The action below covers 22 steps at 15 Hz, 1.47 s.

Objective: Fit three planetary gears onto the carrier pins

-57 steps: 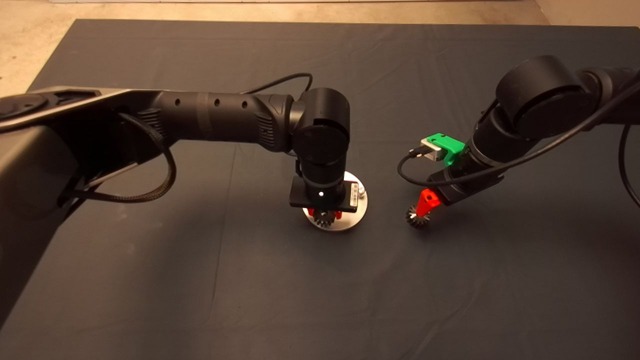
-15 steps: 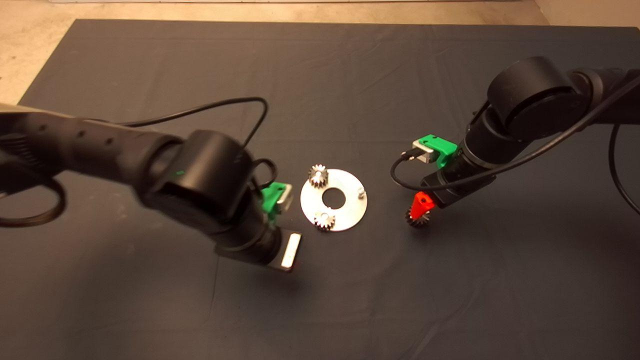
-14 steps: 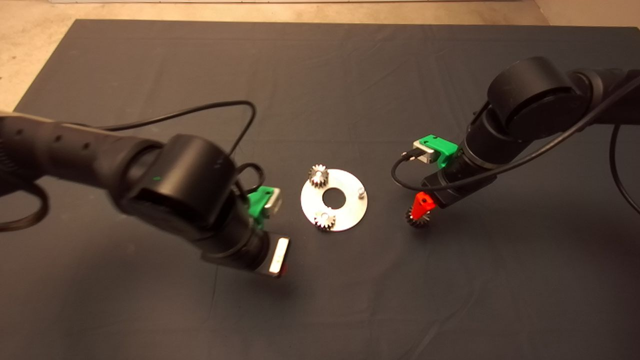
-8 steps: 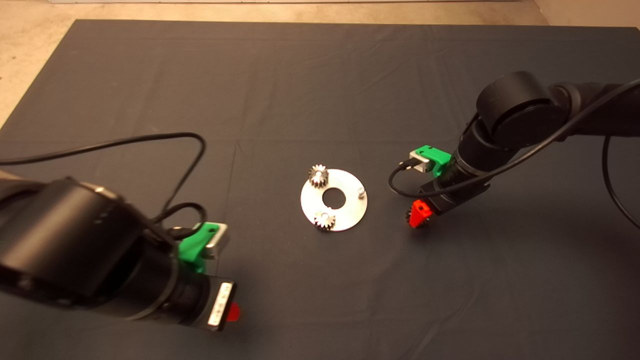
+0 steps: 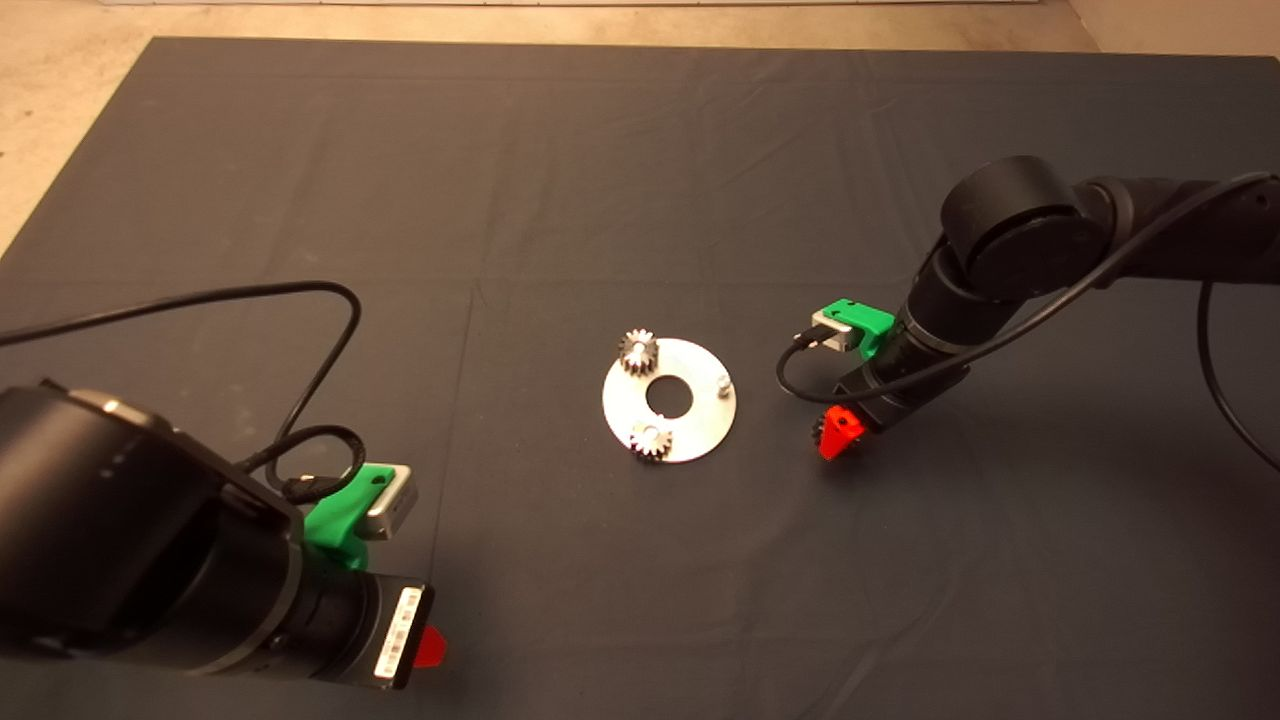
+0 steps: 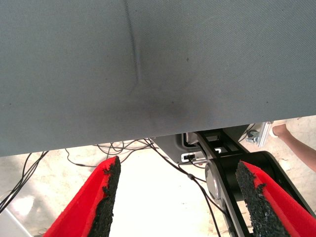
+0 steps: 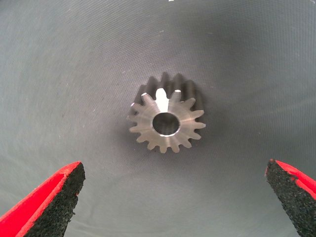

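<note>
While two gears already sit on the carrier plate point(image 5: 668, 404), the third gear point(image 7: 166, 120) lies flat on the mat point(image 5: 640, 180), hole facing up, pretty much dead centre between the right gripper point(image 7: 173, 197) fingers, which are spread wide and not touching it. Looks like a straight drop and squeeze. One bare pin point(image 5: 721, 383) is on the plate's side nearest that gripper. Left gripper point(image 6: 180, 197) is parked way off, fingers apart, nothing held

No legible text, brand or number anywhere. Only a white label point(image 5: 393, 640) on the left wrist, its print too small to read.
</note>
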Tool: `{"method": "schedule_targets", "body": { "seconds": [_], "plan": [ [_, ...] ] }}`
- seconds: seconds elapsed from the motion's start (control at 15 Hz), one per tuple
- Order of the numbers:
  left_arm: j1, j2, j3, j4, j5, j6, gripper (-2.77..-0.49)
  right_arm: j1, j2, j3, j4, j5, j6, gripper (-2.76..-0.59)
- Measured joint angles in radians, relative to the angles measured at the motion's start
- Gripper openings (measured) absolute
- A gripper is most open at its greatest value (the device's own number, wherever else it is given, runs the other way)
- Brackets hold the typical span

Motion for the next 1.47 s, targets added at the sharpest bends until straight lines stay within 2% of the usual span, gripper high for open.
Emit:
{"method": "schedule_targets", "body": {
  "seconds": [0.13,0.2,0.27,0.4,0.53,0.8,1.0,1.2,1.47],
  "plan": [
    [0.000,0.000,0.000,0.000,0.000,0.000,-1.65,0.000,0.000,-0.001,0.000,-0.001,-0.040,-0.62],
    [0.000,0.000,0.000,0.000,0.000,0.001,-1.65,0.000,0.004,-0.003,0.000,-0.001,-0.089,-0.62],
    [0.000,0.000,0.000,0.000,0.000,0.001,-1.65,0.000,0.009,-0.003,0.000,-0.001,-0.109,-0.62],
    [0.000,0.000,0.000,0.000,0.000,0.004,-1.65,0.000,0.024,-0.003,0.000,0.001,-0.133,-0.62],
    [0.000,-0.003,0.000,0.000,0.000,0.031,-1.65,0.000,0.025,-0.003,0.000,0.002,-0.154,-0.62],
    [0.000,-0.045,0.000,0.000,0.000,0.080,-1.65,0.000,0.025,0.019,0.000,0.001,-0.210,-0.62],
    [0.000,-0.090,0.000,-0.015,0.000,0.114,-1.65,0.000,0.024,0.020,-0.003,0.001,-0.253,-0.62],
    [0.000,-0.143,0.001,-0.037,0.000,0.148,-1.65,-0.003,0.024,0.020,-0.032,0.002,-0.286,-0.64],
    [0.000,-0.156,0.004,-0.062,0.000,0.175,-1.65,-0.014,0.025,0.020,-0.081,0.001,-0.312,-0.67]
  ]
}}
